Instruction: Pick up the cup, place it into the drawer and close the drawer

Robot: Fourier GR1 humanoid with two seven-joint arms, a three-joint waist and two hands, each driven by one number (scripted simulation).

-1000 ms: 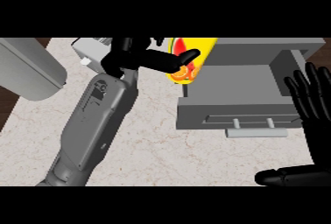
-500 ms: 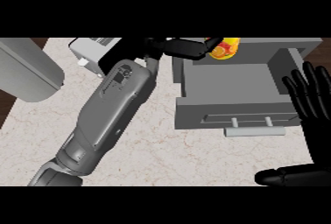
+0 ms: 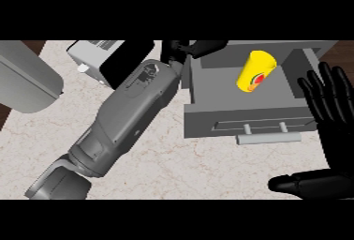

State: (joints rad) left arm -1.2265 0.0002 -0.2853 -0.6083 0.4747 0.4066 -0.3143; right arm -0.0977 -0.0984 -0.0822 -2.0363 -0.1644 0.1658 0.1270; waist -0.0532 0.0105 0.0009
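Just one cup (image 3: 256, 71); one drawer (image 3: 228, 108)

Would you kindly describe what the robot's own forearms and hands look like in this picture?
The left forearm is a smooth grey casing of rounded segments, with a small dark marking near the wrist. The left hand is glossy black. The right hand is likewise glossy black, with long fingers and a thick thumb; its forearm is out of view. No cables show.

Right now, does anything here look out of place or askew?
Only one thing: the cup lies tilted on its side in the open drawer, not upright. The left robot hand is at the drawer's back corner; the right robot hand rests open.
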